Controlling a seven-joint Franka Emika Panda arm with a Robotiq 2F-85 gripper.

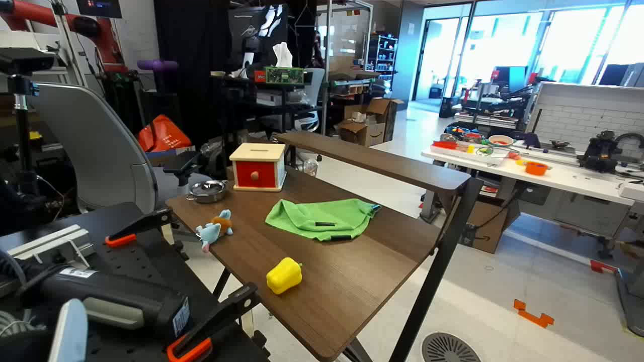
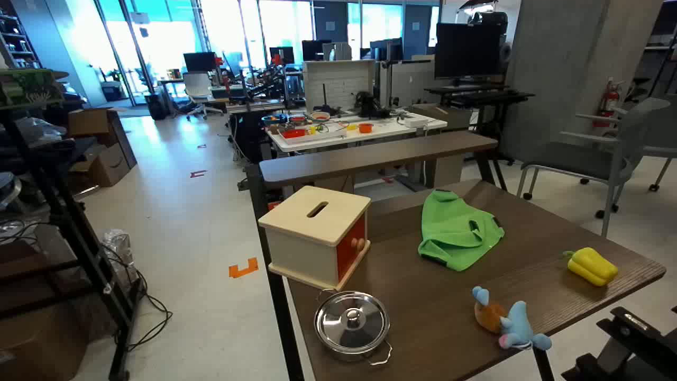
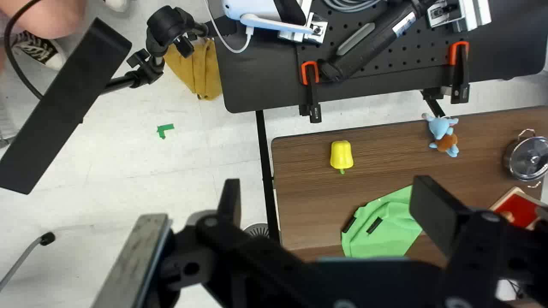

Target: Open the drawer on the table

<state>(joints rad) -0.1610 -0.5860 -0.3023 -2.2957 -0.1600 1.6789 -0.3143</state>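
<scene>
I had the pincer pointed down from well above the desk, released, its two fingers parted wide. On my wrist feed, a finger overlapped the green cloth, and the opposite one stood out against the pale floor.

In an exterior view I found the drawer upright on the desk, left of the cloth and apart from it. Its red front looked closed, knob outward; the slot in its tan top was too dark for me to see inside. The silver pot sat left and in front of the cloth, with its lid on, so its inside was hidden from me. Also in front of the cloth lay a blue and brown plush toy, and to the cloth's right lay a yellow pepper.

Far beyond the cloth, in an exterior view, a tissue stuck up from a green box, and a cardboard box stood with its flaps spread.
</scene>
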